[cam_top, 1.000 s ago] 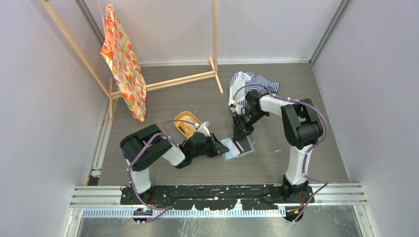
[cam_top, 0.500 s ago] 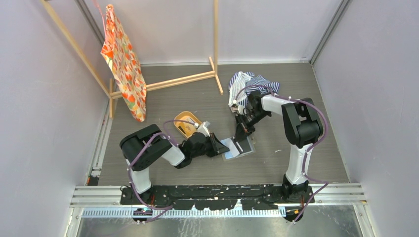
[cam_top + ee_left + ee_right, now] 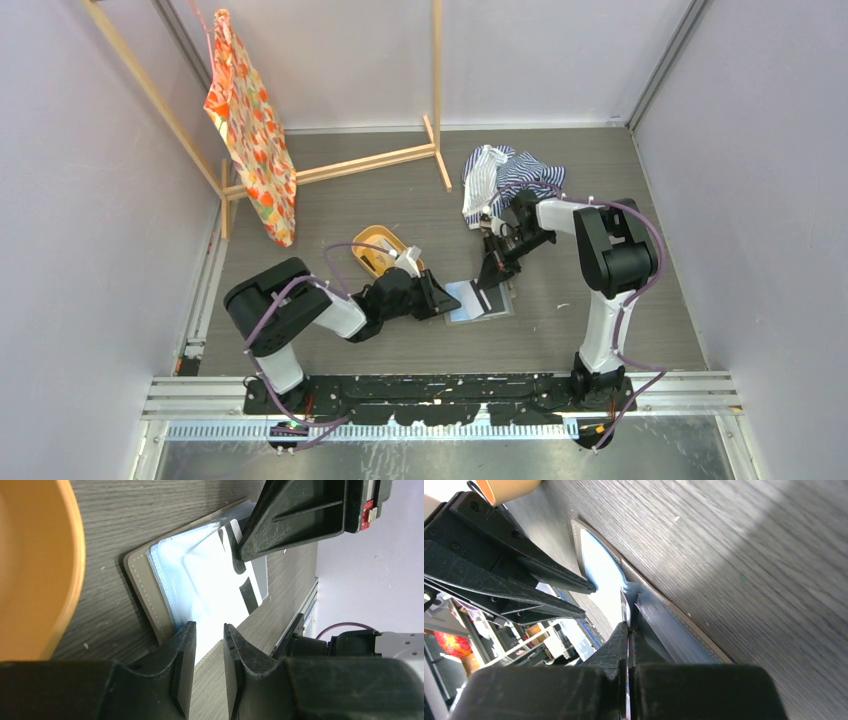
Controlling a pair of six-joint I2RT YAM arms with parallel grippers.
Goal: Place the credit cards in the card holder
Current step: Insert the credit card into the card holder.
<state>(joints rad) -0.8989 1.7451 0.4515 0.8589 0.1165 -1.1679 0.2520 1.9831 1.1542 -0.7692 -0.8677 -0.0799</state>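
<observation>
The card holder (image 3: 478,302) lies open on the table, pale blue-grey inside with a grey-brown rim (image 3: 145,597). My right gripper (image 3: 488,282) is shut on a white card with a black stripe (image 3: 245,582), seen edge-on in the right wrist view (image 3: 625,605), with its lower edge against the holder's inside (image 3: 599,570). My left gripper (image 3: 445,303) is at the holder's left edge, its jaws a little apart (image 3: 210,626) with nothing between them. At least one more card shows as a dark shape in the orange tray (image 3: 378,250). Other cards are hidden.
The orange oval tray (image 3: 35,565) sits just left of the holder, close to my left arm. A striped cloth (image 3: 505,172) lies behind the right arm. A wooden frame (image 3: 370,160) with an orange patterned cloth (image 3: 250,130) stands at the back left.
My right gripper has tipped and shifted slightly toward the near side with the card over the holder. My left arm's elbow has swung to the left while its gripper stays at the holder's edge.
</observation>
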